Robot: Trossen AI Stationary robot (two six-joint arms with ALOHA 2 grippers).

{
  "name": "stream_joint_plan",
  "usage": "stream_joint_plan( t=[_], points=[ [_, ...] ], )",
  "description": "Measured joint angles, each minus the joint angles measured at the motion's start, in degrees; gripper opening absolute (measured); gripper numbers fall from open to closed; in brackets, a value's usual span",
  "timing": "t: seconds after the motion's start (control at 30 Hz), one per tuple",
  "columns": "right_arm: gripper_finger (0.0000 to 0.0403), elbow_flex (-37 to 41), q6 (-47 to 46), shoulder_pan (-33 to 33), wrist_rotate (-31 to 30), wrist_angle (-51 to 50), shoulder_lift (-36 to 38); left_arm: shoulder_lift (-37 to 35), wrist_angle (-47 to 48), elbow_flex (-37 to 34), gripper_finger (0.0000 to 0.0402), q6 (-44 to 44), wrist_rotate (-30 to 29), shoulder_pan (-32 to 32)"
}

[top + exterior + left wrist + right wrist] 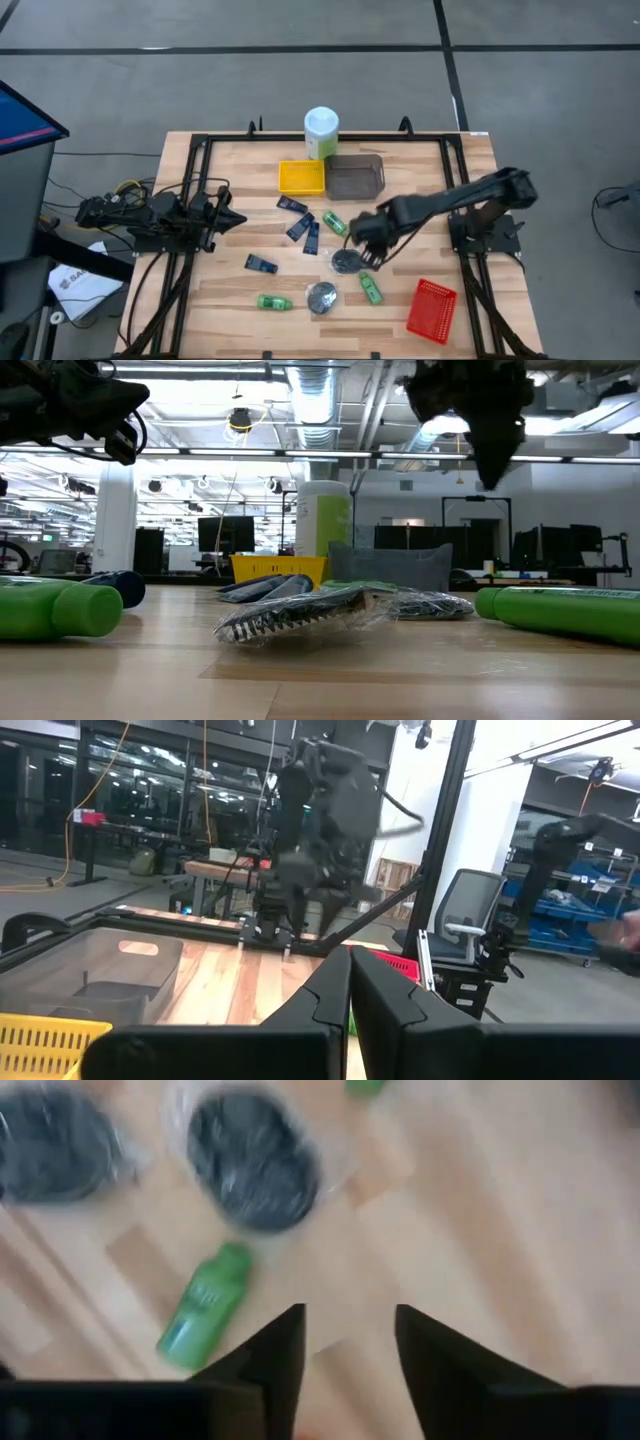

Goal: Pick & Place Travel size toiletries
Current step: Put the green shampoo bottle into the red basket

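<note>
The toiletries lie loose on the wooden table: several dark blue tubes (300, 227), green bottles (334, 221) (274, 301) (371, 288), and two wrapped silvery discs (347, 261) (322, 296). My right gripper (366, 250) hangs over the middle of the table and points down. It is open and holds nothing. Below its fingers (290, 1345) I see bare wood, with a green bottle (205, 1305) and a disc (255, 1160) beyond them. At the table's left edge my left gripper (350, 975) rests shut, pointing level across the table.
A yellow tray (301, 177), a grey tray (355, 175) and a tall pale green canister (321, 130) stand at the far middle. A red tray (432, 310) sits near the right front corner. Black frame rails run along the table's sides.
</note>
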State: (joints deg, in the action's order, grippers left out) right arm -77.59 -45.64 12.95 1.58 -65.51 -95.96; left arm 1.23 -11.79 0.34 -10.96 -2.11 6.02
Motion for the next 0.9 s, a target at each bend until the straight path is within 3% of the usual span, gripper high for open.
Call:
stream_joint_plan(
  t=[0.2, 0.3, 0.9],
  points=[
    [0.0258, -0.6, -9.2, 4.9, 6.8, 5.4, -7.3, 0.0, -0.2, 0.0, 0.0008, 0.0, 0.0, 0.0],
    [0.0283, -0.6, -12.2, 6.7, 7.4, 7.8, -9.9, 0.0, -0.4, 0.0, 0.0008, 0.0, 0.0, 0.0],
    [0.0291, -0.6, -15.5, 9.2, 7.4, 16.2, -19.1, 2.0, -1.6, 0.0, 0.0008, 0.0, 0.0, 0.0]
  ],
)
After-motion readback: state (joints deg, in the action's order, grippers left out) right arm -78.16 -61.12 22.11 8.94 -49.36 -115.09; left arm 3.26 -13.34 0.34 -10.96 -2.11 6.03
